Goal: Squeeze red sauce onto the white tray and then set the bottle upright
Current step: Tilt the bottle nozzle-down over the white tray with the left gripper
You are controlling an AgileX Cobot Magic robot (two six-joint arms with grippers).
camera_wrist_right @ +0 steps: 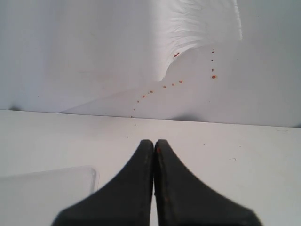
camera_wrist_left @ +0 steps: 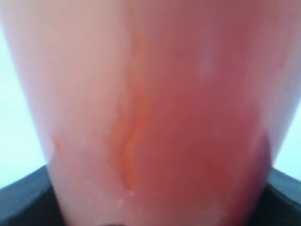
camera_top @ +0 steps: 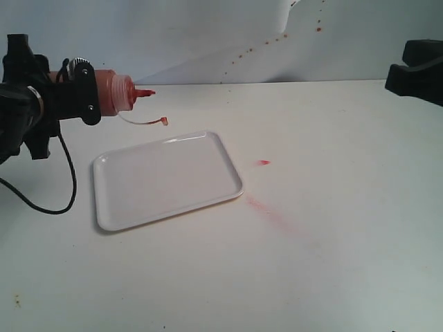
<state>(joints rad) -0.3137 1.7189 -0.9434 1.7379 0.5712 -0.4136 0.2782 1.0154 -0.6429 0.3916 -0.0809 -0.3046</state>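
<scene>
Blurry, edge-cropped bottle [camera_wrist_left: 155, 117] close-up

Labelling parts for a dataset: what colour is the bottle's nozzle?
Red nozzle, best in exterior view.

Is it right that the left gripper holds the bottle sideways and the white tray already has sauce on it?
Not quite: the exterior view shows the white tray with no sauce on it. The left gripper does hold the bottle sideways.

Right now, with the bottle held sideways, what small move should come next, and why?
Probably swing the bottle over the white tray and tip its nozzle down. The left tool holds it level, pointing sideways, and the tray has no sauce on it.
</scene>
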